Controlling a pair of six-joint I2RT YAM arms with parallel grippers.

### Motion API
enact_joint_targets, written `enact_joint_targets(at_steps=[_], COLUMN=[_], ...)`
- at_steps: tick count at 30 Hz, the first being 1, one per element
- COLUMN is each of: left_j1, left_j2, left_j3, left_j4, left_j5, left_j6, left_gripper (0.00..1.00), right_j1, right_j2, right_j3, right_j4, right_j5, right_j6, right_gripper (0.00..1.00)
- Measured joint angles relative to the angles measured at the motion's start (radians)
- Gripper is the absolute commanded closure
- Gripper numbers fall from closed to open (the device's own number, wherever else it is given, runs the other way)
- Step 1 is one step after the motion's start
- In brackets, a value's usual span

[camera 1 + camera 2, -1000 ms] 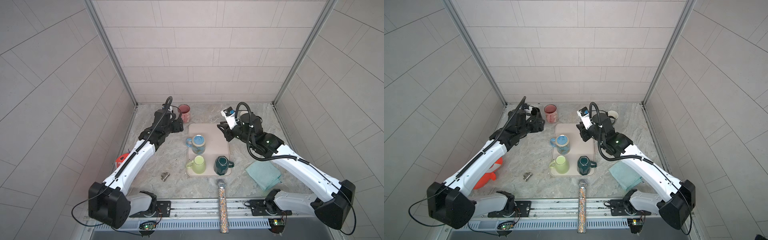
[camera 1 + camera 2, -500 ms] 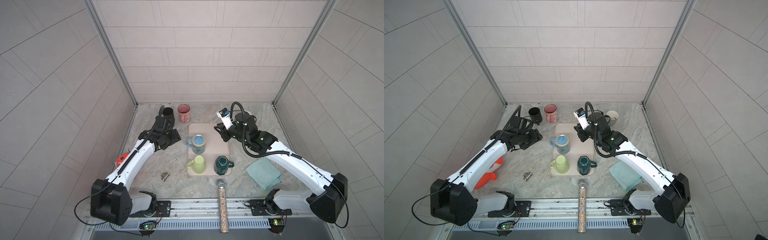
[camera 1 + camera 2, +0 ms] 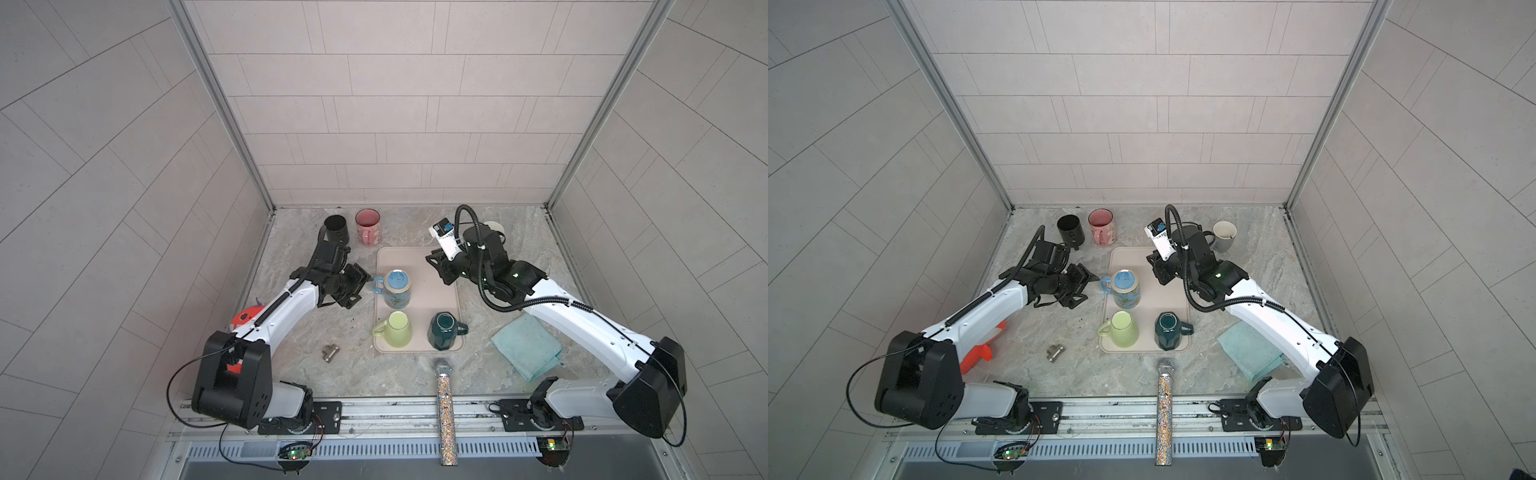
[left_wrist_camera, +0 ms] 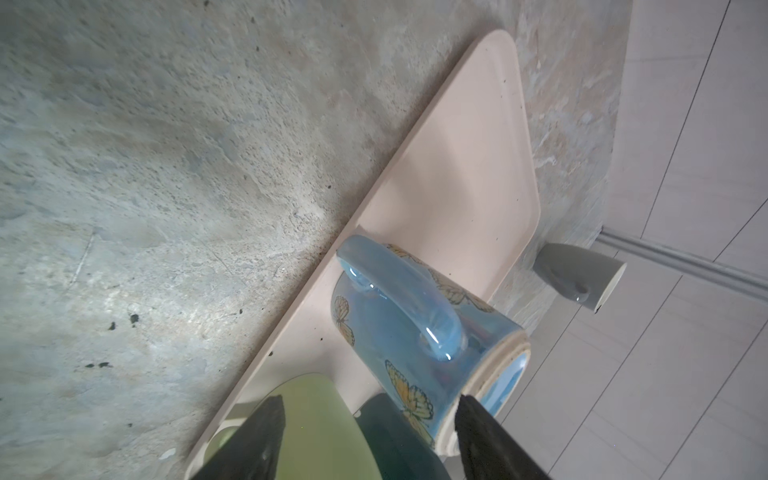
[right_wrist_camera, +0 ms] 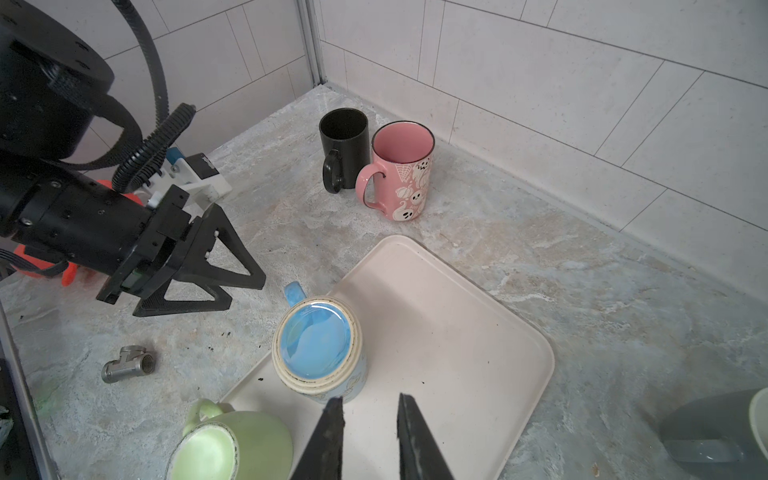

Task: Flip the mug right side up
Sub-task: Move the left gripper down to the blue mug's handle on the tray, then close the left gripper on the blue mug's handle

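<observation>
Your left end effector (image 5: pixel 246 294) has swung forward from the matte black mug (image 3: pixel 336 228) at the back to the tray's left edge. Furthest left, an orange plastic piece (image 3: pixel 245 316) lies under that arm, and a small metal tee fitting (image 3: pixel 330 353) rests on the mottled stone table (image 3: pixel 316 386). The black mug and a glossy pink mug (image 3: pixel 368 226) stand side by side, mouths up, insides bare. Your left end effector sits low with its fingers spread wide, gripping nothing, tips just beside the handle (image 4: pixel 399 299) of the blue mug (image 3: pixel 397 286). That glazed butterfly mug stands base up on the left of the smooth cream tray (image 3: pixel 436 299). The tray also carries a pale green mug (image 3: pixel 398 332), base up, and a faceted dark green mug (image 3: pixel 442 334). Your right end effector (image 5: pixel 370 405) hangs over the tray's bare back part, fingers slightly parted, empty, apart from the blue mug. A grey mug (image 3: pixel 1224 236) stands behind it, and a folded teal cloth (image 3: pixel 525 347) lies furthest right
</observation>
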Motion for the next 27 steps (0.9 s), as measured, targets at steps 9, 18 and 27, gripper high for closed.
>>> enact_joint_targets(at_steps=[9, 18, 27], left_j1=[0.003, 0.003, 0.003], left_j2=[0.095, 0.22, 0.266], left_j3=[0.008, 0.022, 0.076], left_j4=[0.113, 0.22, 0.233], left_j5=[0.003, 0.066, 0.109], left_j6=[-0.168, -0.299, -0.354], left_gripper=[0.28, 0.28, 0.28], right_j1=[-0.002, -0.027, -0.048], right_j2=[-0.002, 0.033, 0.092], right_j3=[-0.01, 0.014, 0.035], right_j4=[-0.005, -0.021, -0.027], right_j5=[0.0, -0.022, -0.06], right_j6=[0.002, 0.002, 0.002], right_gripper=[0.75, 0.75, 0.75])
